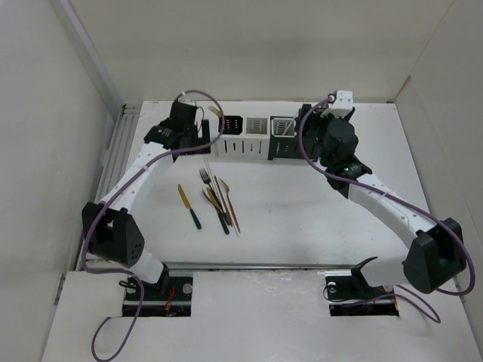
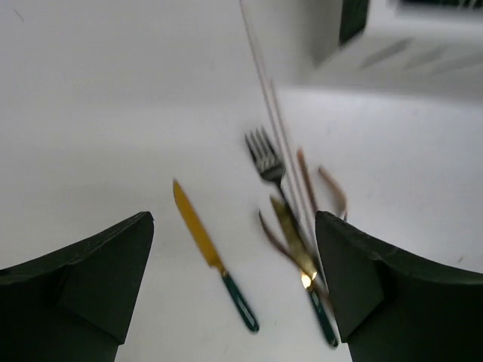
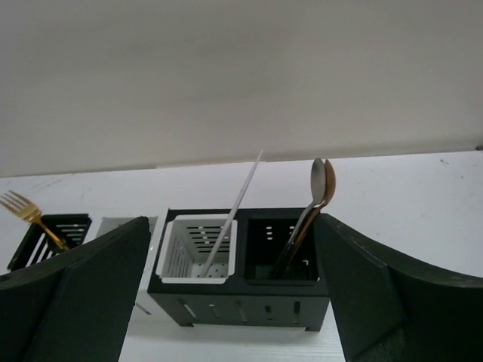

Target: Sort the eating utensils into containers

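The containers (image 1: 255, 138) stand in a row at the back of the table. In the right wrist view a white box (image 3: 198, 253) holds a white chopstick (image 3: 238, 200), a black box (image 3: 283, 256) holds two spoons (image 3: 321, 185), and a gold fork (image 3: 23, 207) stands in the far left black box. Loose on the table lie a gold knife with a green handle (image 1: 189, 206) and a pile (image 1: 219, 197) with a silver fork (image 2: 266, 158), a second gold knife (image 2: 296, 245) and thin sticks. My left gripper (image 1: 202, 128) (image 2: 234, 226) is open and empty, above the table. My right gripper (image 1: 308, 121) (image 3: 232, 222) is open and empty, facing the boxes.
White walls close in the table on the left, back and right. A metal rail (image 1: 117, 139) runs along the table's left edge. Both arm bases are at the near edge. The left wrist view is motion-blurred.
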Action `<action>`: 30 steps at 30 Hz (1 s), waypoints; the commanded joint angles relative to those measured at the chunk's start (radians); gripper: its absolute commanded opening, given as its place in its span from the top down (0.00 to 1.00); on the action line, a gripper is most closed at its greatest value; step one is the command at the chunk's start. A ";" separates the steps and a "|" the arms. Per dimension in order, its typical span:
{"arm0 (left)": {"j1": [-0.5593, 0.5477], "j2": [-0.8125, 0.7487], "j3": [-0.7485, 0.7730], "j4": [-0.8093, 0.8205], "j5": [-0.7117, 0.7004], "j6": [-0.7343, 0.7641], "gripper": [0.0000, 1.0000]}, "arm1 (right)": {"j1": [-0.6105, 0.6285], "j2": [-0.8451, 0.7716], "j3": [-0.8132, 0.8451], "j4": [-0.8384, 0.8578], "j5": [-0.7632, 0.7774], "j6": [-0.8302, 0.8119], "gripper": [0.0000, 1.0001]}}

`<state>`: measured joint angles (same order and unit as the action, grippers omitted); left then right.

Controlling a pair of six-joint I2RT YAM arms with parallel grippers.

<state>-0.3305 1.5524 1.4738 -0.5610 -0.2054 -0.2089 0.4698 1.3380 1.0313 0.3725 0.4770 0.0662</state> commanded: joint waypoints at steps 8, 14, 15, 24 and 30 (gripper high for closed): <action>0.036 -0.009 -0.385 -0.192 0.299 -0.104 0.28 | 0.142 -0.115 -0.042 -0.073 0.127 -0.020 0.05; 0.045 0.027 -0.475 -0.192 0.291 -0.170 0.32 | 0.185 -0.224 -0.135 -0.119 0.195 0.013 0.05; 0.045 0.044 -0.475 -0.168 0.307 -0.170 0.32 | 0.185 -0.258 -0.146 -0.119 0.195 0.030 0.05; 0.122 0.291 -0.434 -0.105 0.271 -0.190 0.61 | 0.185 -0.364 -0.188 -0.149 0.270 0.006 0.05; 0.220 0.302 -0.423 -0.082 0.207 -0.181 1.00 | 0.185 -0.364 -0.169 -0.149 0.270 -0.016 0.06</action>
<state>-0.1547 1.7889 1.0805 -0.7853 0.1326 -0.4007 0.6487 0.9802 0.8421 0.2157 0.7238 0.0731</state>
